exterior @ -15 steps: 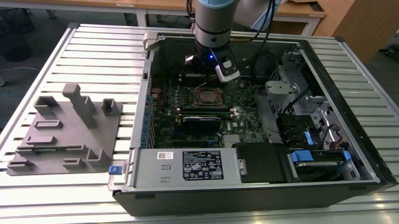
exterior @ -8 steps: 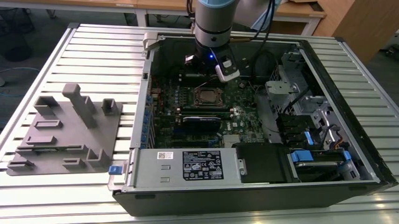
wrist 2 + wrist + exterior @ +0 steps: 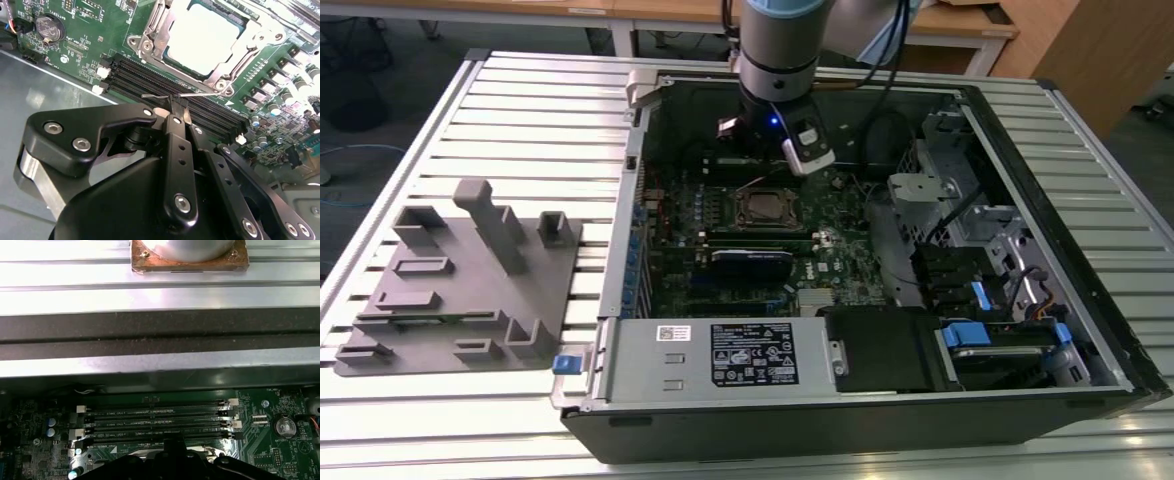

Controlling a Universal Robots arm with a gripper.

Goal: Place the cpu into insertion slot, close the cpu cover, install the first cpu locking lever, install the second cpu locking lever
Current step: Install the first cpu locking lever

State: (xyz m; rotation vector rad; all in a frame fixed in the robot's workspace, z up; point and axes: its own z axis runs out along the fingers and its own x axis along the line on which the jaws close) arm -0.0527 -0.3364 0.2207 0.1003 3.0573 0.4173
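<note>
While the slatted table (image 3: 520, 90) carries the open computer case (image 3: 854, 420) and, close beside it toward the exterior view's left, a grey fixture tray (image 3: 454, 280), the work is all on the motherboard (image 3: 841, 250) inside the case. Steps 1 and 2 look done. The insertion slot (image 3: 740, 207) is filled, the cpu cover (image 3: 154, 31) lies flat as a silvery frame on the slot, and the cpu (image 3: 202, 37) shows bright through the cover's cut-out, seated level. What's left, by my read, is the levers. One locking lever (image 3: 155, 95), a thin wire w/ a hooked free end, stands out over the memory slots (image 3: 155, 422) beside the slot, not tucked under any catch, so step 3 is in hand and not finished. The 2nd lever's pos. I can't make out. As for pose, the arm (image 3: 781, 40) comes down near vertical into the far part of the case in the exterior view, w/ the wrist above the memory slots, just beside the slot. The gripper (image 3: 179, 106) sits low over the board. Its fingers (image 3: 176, 112) are drawn together, tips touching the wire approx mid-length. Whether they pinch it or only press on it I can't tell.
</note>
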